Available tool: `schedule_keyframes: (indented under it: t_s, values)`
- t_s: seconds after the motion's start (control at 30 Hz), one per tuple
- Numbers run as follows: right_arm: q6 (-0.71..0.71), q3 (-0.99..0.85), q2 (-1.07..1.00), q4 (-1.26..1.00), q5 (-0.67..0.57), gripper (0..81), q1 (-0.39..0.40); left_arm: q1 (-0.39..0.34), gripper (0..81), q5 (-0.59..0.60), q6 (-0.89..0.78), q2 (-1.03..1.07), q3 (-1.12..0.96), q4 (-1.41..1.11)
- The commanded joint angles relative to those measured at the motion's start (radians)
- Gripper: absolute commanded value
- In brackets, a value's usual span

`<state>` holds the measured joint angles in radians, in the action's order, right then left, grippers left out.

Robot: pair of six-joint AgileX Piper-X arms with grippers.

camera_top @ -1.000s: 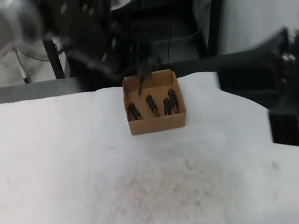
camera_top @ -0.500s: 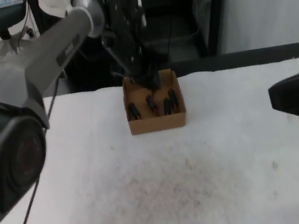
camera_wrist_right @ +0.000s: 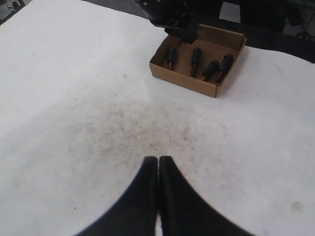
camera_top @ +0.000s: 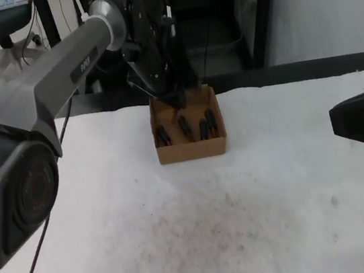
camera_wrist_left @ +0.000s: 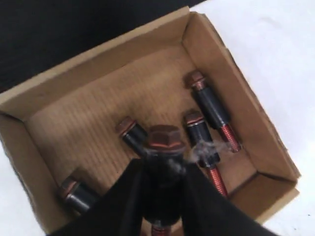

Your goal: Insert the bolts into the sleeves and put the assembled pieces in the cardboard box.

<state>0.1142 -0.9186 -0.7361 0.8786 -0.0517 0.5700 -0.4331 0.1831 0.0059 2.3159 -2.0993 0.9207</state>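
The left gripper point(camera_wrist_left: 162, 187) hangs over the open cardboard box point(camera_wrist_left: 98, 56), its jaws clamped on the black sleeve of an assembled piece point(camera_wrist_left: 166, 142) whose copper bolt head sticks out past the fingertips. Four more pieces point(camera_wrist_left: 212, 109) lie on the box floor: two side by side near one side wall, one about the middle and partly under the held piece, and one by the opposite wall. In the high view this arm reaches across the bench and the gripper sits over the far part of the box point(camera_top: 191, 150), with the four pieces lying nearer the front wall. The step in hand appears to be dropping this piece into the box. The next move likely calls for lowering it among the other pieces, then opening the jaws. Room is tight, with other pieces close by and a loose piece below. The right gripper point(camera_wrist_right: 158, 172) is closed on nothing, high over the white cloth point(camera_wrist_right: 74, 98), well apart from the box, with broad cloth between them.
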Motion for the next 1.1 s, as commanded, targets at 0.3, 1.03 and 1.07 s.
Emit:
schedule_keyframes:
  t_s: [0.3, 1.03, 1.07]
  values:
    - [-0.003, -0.004, 0.01, 0.0, 0.002, 0.6, -0.004, 0.015, 20.2, -0.001, 0.041, -0.01, -0.016, -0.02]
    - [-0.04, 0.001, 0.01, 0.0, 0.114, 0.6, -0.006, 0.01, 0.3, -0.039, 0.037, -0.141, -0.063, 0.199]
    - [-0.048, 0.008, 0.014, 0.0, 0.13, 0.6, -0.012, 0.007, 0.3, -0.039, 0.057, -0.164, -0.063, 0.238]
